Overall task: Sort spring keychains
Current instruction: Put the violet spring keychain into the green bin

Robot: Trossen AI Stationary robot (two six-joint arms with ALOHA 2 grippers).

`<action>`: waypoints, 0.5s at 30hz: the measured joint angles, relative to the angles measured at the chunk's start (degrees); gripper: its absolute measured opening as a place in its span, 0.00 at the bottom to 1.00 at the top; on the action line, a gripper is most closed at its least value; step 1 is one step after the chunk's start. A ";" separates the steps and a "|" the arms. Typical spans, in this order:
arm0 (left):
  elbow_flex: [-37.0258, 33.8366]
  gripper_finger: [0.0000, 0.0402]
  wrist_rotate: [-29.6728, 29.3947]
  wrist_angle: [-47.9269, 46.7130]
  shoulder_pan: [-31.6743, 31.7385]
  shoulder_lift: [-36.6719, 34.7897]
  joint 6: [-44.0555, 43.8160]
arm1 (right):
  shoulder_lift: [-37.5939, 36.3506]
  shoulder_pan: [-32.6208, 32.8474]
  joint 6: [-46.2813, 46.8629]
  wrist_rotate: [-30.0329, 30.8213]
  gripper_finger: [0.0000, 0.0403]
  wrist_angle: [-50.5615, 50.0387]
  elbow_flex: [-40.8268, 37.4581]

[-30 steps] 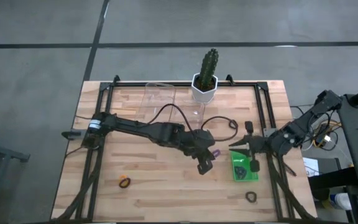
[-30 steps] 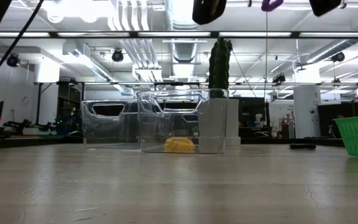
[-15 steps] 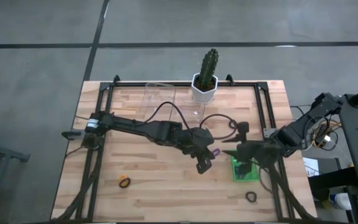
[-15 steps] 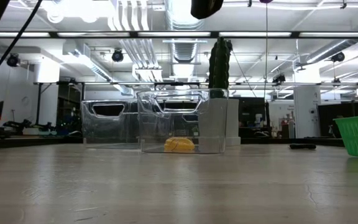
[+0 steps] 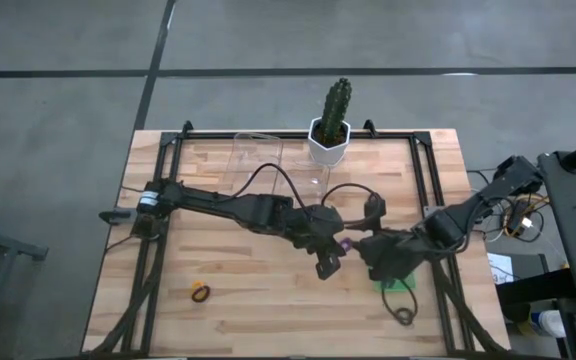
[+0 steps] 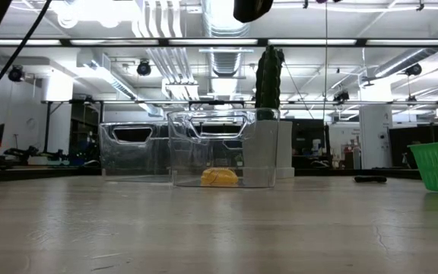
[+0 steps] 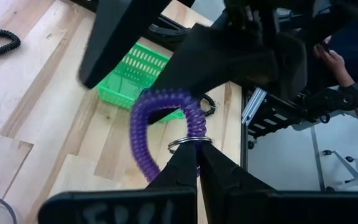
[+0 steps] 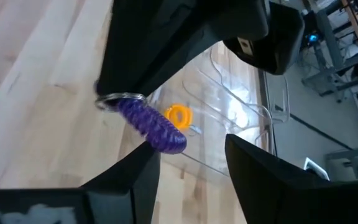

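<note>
My left gripper (image 5: pixel 337 248) hangs mid-table, shut on a purple spring keychain (image 7: pixel 165 118), a coil with a small metal ring. My right gripper (image 8: pixel 188 155) is open and faces it from the table's right, with the coil's free end (image 8: pixel 169 142) close to one of its fingers. An orange keychain (image 8: pixel 179 115) lies in a clear bin (image 5: pixel 303 165). A black keychain (image 5: pixel 404 317) and an orange-and-black one (image 5: pixel 200 293) lie on the table near its front edge. My left gripper pinches the keychain's metal ring (image 7: pixel 188 144) between its two fingertips, coming from the table's left. The purple coil sticks out beyond the fingertips, lifted clear of the table. My right gripper: whether its finger (image 8: pixel 143 167) touches the coil's free end, I cannot tell.
A green basket (image 5: pixel 400 284) stands under my right arm. Two clear bins (image 6: pixel 173 152) and a potted cactus (image 5: pixel 332 125) stand at the far edge. A black coiled cord (image 5: pixel 373 200) lies behind the grippers. A person's hand (image 7: pixel 334 62) shows beyond the table.
My right gripper has left its place over the green basket and gone toward the table's left, up to the purple keychain in my left gripper. The keychain has risen a little, out of the top of the low view.
</note>
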 joint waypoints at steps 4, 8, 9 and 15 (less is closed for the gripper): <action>0.00 0.00 0.34 0.00 0.01 0.00 0.00 | 1.39 -0.89 -0.15 -0.04 0.40 -0.13 0.35; 0.00 0.00 1.05 -0.02 -0.01 0.00 0.00 | 2.41 -0.91 -1.39 -0.13 0.33 -0.15 1.28; 0.00 0.00 1.06 -0.02 -0.01 0.00 0.00 | 2.57 -0.91 -1.49 -0.15 0.30 -0.17 1.52; 0.00 0.00 1.20 -0.07 0.01 0.00 0.01 | 2.19 -0.91 -1.40 -0.39 0.10 -0.22 1.85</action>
